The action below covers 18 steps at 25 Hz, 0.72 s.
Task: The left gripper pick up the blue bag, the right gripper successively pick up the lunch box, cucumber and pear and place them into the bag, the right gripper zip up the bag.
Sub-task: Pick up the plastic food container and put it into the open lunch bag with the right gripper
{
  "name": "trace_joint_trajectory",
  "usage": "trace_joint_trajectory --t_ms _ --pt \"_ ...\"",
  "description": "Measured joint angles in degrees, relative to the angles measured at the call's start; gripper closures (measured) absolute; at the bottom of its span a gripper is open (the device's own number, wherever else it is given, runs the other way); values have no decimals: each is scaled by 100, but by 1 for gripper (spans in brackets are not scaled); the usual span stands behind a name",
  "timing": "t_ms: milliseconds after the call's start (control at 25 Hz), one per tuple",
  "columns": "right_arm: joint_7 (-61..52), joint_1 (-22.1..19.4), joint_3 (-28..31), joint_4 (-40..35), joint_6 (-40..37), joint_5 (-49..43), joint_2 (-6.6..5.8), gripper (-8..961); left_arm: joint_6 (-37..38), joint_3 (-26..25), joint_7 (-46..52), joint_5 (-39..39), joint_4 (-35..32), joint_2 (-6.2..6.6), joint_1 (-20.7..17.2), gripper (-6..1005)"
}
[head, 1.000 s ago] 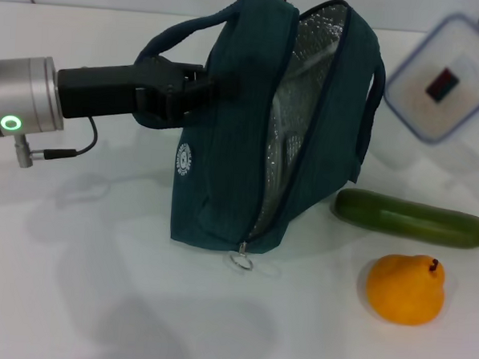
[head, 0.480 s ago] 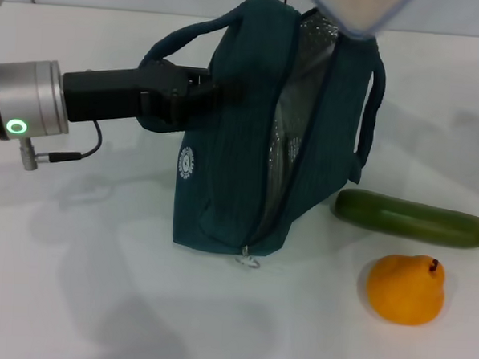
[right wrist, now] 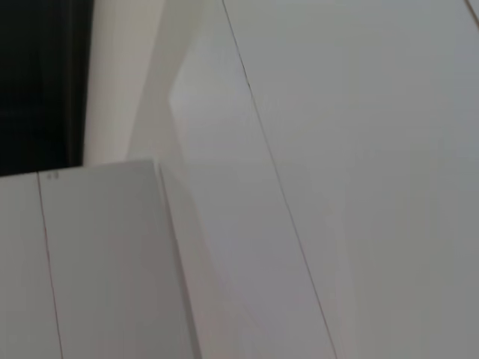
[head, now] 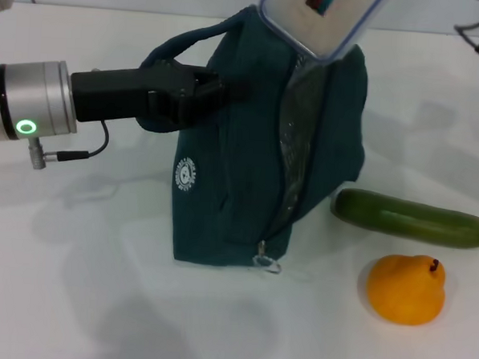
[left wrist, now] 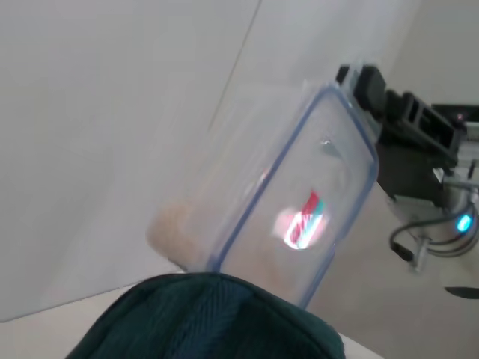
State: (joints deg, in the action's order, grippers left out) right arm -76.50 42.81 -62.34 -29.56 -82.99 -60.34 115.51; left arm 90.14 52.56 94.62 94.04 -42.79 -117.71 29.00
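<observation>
**Lunch box at bag mouth; cucumber and pear on table**

Landmark: the blue bag [head: 240, 171], standing upright on the white table [head: 80, 300] with its mouth unzipped and the silver lining showing.

To the left of the bag, the left gripper [head: 198, 87] reaches in level from the side, its fingers pinched on the bag's left side at the upper edge of the bag. A green ring light glows on the arm's silver wrist collar [head: 28, 104].

Directly above the bag's open mouth, the lunch box [head: 320, 19] is tilted, its lower corner at the opening. It is a clear box with a blue-rimmed lid and a red-and-green label. In the left wrist view the right gripper [left wrist: 374, 90] stands at the far end of the lunch box [left wrist: 284, 202], holding it; its dark body extends away from the bag.

At the bag's base front, the zip pull ring [head: 269, 265] lies on the table.

To the right of the bag, near its base, the cucumber [head: 412, 218] lies flat. The pear [head: 406, 288] sits just in front of the cucumber, apart from the bag.
</observation>
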Motion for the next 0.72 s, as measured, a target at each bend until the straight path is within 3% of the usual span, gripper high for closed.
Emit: trace_joint_trajectory --t_ms 360,720 --pt "-150 -235 -271 43 95 -273 -21 868 -214 -1 -37 0 13 -8 0 956" --pt "-137 -241 -828 54 462 -553 53 867 -231 3 -134 15 145 -6 87 955"
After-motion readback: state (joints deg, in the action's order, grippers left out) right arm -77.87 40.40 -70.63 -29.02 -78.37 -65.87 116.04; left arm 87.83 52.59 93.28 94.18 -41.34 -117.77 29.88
